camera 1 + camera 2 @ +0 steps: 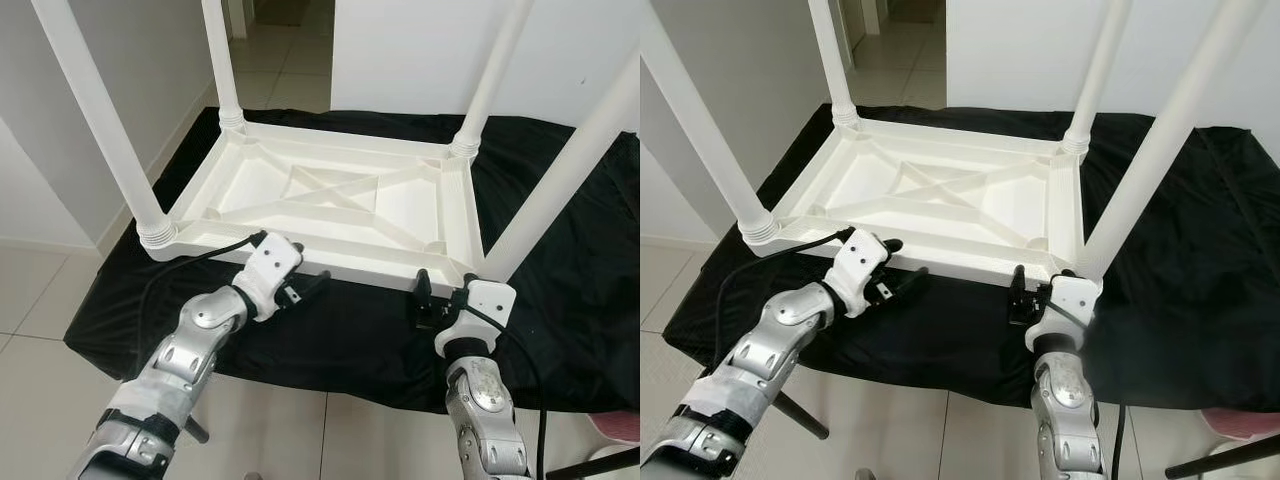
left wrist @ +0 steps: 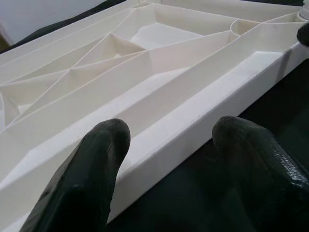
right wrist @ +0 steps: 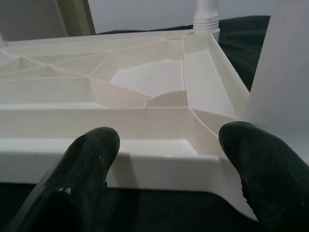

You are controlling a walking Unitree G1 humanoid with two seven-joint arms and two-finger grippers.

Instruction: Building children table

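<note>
On black cloth [image 1: 560, 300], upturned children's table [image 1: 330, 200]: light, stiff, slick plastic. Left hand [image 1: 312, 288] and right hand [image 1: 424, 298] both released; grip near rim.

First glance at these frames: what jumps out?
A white table lies upside down on a black cloth on a work table, with all four legs screwed in and pointing up. Both grippers sit at its near edge, fingers open: the left gripper towards the near-left corner, the right gripper by the near-right leg.
</note>
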